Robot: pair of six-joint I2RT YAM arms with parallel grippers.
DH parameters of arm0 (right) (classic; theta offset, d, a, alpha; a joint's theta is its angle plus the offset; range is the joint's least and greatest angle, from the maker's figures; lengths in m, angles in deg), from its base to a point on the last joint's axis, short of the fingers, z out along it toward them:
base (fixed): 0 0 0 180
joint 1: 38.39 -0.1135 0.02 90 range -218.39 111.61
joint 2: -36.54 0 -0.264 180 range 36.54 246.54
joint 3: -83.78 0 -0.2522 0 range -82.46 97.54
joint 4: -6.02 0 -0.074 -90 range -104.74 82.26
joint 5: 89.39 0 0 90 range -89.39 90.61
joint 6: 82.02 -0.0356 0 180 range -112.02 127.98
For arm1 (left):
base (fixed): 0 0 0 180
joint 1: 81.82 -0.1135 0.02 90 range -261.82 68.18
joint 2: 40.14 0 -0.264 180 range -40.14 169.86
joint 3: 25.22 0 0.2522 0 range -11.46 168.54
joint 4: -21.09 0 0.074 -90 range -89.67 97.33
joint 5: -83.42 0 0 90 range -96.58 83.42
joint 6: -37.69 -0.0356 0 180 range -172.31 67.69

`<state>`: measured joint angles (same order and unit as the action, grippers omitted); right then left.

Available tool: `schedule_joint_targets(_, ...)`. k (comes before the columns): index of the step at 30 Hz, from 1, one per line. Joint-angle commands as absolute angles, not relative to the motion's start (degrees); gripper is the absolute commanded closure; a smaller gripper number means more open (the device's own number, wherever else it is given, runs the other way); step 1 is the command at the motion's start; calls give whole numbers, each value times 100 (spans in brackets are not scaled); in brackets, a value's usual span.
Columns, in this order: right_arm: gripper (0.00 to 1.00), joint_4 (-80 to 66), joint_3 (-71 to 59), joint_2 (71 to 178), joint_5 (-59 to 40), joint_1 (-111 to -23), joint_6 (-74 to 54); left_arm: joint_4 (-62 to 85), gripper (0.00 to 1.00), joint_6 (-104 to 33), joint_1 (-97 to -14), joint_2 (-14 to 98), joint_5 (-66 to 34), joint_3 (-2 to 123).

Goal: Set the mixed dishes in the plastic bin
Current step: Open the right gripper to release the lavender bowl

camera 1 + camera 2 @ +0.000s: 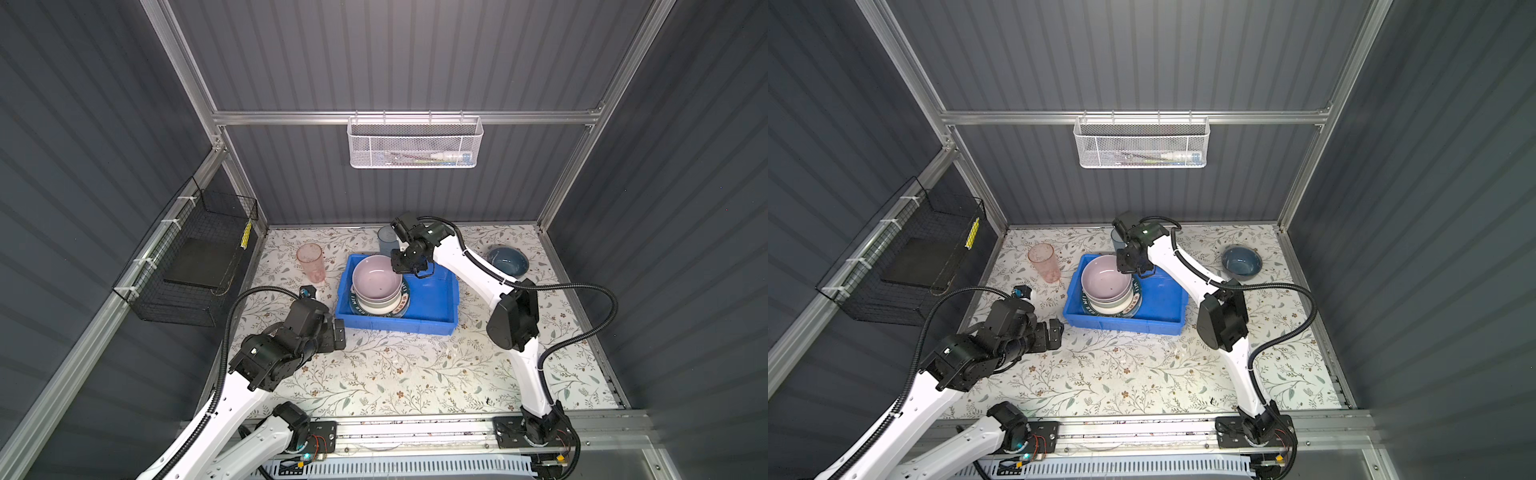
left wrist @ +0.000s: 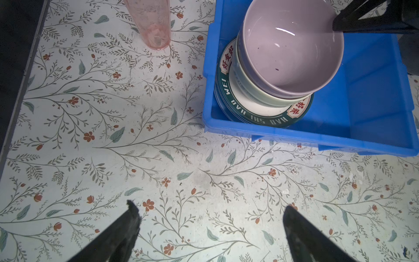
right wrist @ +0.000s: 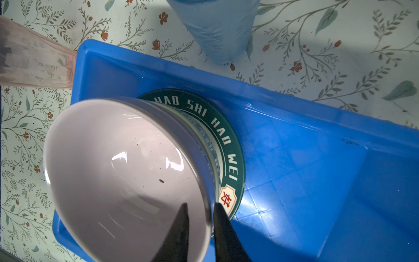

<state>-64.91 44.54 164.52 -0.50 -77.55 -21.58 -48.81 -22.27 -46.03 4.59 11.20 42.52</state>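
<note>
— What is being seen of the setting?

— A floral-patterned surface (image 1: 395, 374) is being enclosed by grey ribbed walls. The plastic bin (image 1: 432, 303) is being carried on it, directly beneath the right end effector (image 3: 201, 205).

— And what is being done by that end effector?

— The rim of the pink bowl (image 1: 376, 278) is being closed on by it, one finger inside the bowl and one outside. The bowl is being supported by a green bowl (image 2: 244, 88), which is being carried on a plate with a dark lettered rim (image 2: 256, 118), all inside the bin.

— How is the left end effector (image 2: 210, 206) being held?

— It is being held released, its fingers spread wide over bare surface. The bin's near corner is being seen just ahead of it, apart from its fingers.

— Which dishes are being left outside the bin?

— A blue tumbler (image 1: 385, 241) is being seen upright just beyond the right end effector. A dark-blue bowl (image 1: 508, 262) is being seen well apart from it, out past its arm. A pink tumbler (image 1: 311, 262) is being seen upright ahead of the left end effector, near the bin's outer wall.
</note>
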Motion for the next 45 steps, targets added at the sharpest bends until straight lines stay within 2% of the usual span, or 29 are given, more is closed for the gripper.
schedule_joint_targets(1, 78, -6554, 4325, 16565, -61, -7742, -2161, -4915, 0, -2269, -4636, 367, 1064, 4240)
schedule_joint_targets(14, 93, -6571, 4150, 16486, -390, -7644, -2316, -4930, 0, -2236, -4640, 303, 1070, 4193)
schedule_joint_targets(22, 94, -6847, 4155, 16329, -484, -7531, -2379, -4868, 0, -2256, -4640, 331, 1050, 4138)
schedule_joint_targets(29, 82, -6861, 4079, 16107, -566, -7528, -2276, -4795, 0, -2275, -4640, 406, 1019, 4090)
schedule_joint_targets(32, 67, -6758, 3927, 15871, -572, -7515, -2257, -4755, 0, -2269, -4637, 433, 1010, 4089)
schedule_joint_targets(34, 62, -6728, 3831, 15684, -535, -7508, -2218, -4730, 0, -2286, -4638, 455, 995, 4096)
schedule_joint_targets(38, 50, -6607, 3432, 15026, -288, -7414, -2071, -4690, 0, -2296, -4640, 528, 995, 4126)
schedule_joint_targets(45, 38, -6560, 2289, 13711, 435, -6754, -1903, -4569, 0, -2326, -4640, 675, 998, 4208)
